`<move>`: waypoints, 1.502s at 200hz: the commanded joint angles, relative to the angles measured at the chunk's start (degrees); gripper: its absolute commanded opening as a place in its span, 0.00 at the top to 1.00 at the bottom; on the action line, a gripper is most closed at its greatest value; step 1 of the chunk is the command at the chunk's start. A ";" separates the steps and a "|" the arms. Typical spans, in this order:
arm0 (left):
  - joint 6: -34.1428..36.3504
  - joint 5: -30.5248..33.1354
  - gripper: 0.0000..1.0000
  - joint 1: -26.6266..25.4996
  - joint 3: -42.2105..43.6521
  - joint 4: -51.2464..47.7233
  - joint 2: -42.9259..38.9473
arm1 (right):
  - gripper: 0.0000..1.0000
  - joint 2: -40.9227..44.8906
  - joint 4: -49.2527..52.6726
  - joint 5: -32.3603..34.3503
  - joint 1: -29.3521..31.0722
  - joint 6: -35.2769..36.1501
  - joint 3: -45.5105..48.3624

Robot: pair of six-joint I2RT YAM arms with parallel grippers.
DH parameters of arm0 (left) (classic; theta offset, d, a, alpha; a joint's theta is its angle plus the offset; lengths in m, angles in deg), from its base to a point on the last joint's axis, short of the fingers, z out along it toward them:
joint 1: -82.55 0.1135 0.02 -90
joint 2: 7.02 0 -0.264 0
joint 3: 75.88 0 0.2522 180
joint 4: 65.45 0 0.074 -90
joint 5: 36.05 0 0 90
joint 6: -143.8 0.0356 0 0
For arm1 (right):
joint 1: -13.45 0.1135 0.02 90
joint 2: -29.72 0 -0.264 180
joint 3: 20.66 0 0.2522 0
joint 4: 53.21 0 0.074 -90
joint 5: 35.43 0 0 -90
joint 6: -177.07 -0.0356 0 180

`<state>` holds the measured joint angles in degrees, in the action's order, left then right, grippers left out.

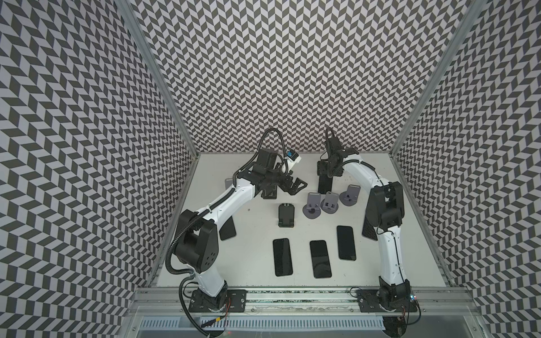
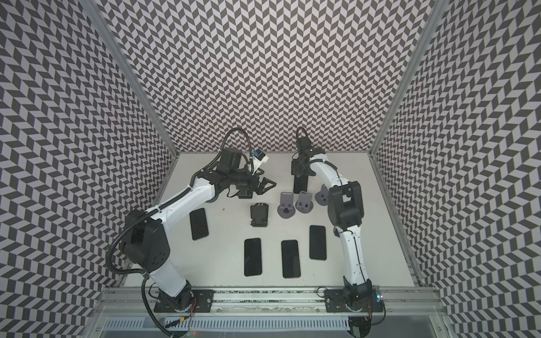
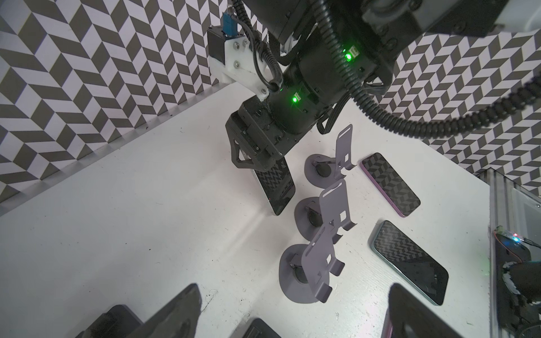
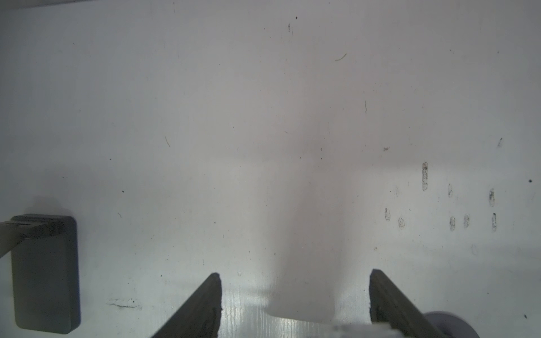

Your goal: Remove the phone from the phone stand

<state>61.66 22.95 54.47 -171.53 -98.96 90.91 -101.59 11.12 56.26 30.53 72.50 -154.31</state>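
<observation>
The right gripper [image 3: 262, 164] is clamped across the long edges of a phone [image 3: 273, 187] near its top end. The phone hangs upright in the middle of the left wrist view, with its dark, glossy screen showing. Its lower end is close to the table [image 3: 146, 204], but whether it touches cannot be told.

Just to its right in that view are three grey stands [image 3: 333, 204], all empty, so the phone looks to be already out of its stand.

The phone is likely a stiff, flat slab, fairly heavy for its size, with slick glass faces that could crack. The narrow side edges probably give the surest hold, though a grip near one end could let it swing.

The left gripper [image 1: 296, 187], left of centre in a top view, hovers with its jaws wide apart and holds nothing.
</observation>
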 commanded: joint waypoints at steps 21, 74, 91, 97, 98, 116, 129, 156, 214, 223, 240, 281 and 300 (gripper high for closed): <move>0.07 -1.43 0.00 0.29 -1.48 0.98 0.50 | 0.45 -0.15 -0.99 0.77 0.31 0.41 -1.94; -1.29 -2.35 0.00 0.50 -2.40 1.30 1.23 | 0.44 -0.79 -0.81 1.46 0.31 0.44 -2.13; -1.37 -2.33 0.00 0.63 -2.10 1.54 0.95 | 0.44 -1.10 -0.71 1.66 0.31 0.42 -2.10; -1.30 -2.31 0.00 0.68 -1.91 1.56 0.74 | 0.44 -1.22 -0.73 1.67 0.24 0.46 -2.11; -1.33 -2.31 0.00 0.71 -1.89 1.56 0.75 | 0.44 -1.23 -0.69 1.66 0.24 0.44 -2.15; -1.20 -2.23 0.00 0.82 -1.53 1.60 0.47 | 0.44 -1.56 -0.79 1.70 0.23 0.25 -2.25; -1.11 -2.26 0.00 0.83 -1.54 1.64 0.42 | 0.44 -1.67 -0.93 1.73 0.24 0.20 -2.29; -1.18 -1.87 0.00 0.83 -1.61 1.42 0.56 | 0.44 -2.49 -0.99 1.95 0.23 0.25 -2.78; -0.81 -1.78 0.00 0.83 -1.17 1.22 0.55 | 0.44 -4.34 -1.02 2.26 0.24 0.43 -3.85; -0.81 -1.69 0.00 0.79 -1.17 1.29 0.52 | 0.44 -4.56 -1.17 2.35 0.24 0.46 -3.85; -0.85 -1.78 0.00 0.75 -1.17 1.27 0.74 | 0.44 -4.91 -1.45 2.60 0.23 0.51 -3.85; -1.34 -1.87 0.00 0.85 -1.26 1.44 1.17 | 0.44 -5.27 -2.40 2.44 0.28 0.27 -3.69; -1.40 -1.95 0.00 1.06 -1.26 1.45 1.27 | 0.44 -5.38 -2.65 2.44 0.23 0.37 -3.44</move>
<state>60.15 21.72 54.95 -172.23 -98.34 91.66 -105.15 10.61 58.01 30.53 72.68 -156.94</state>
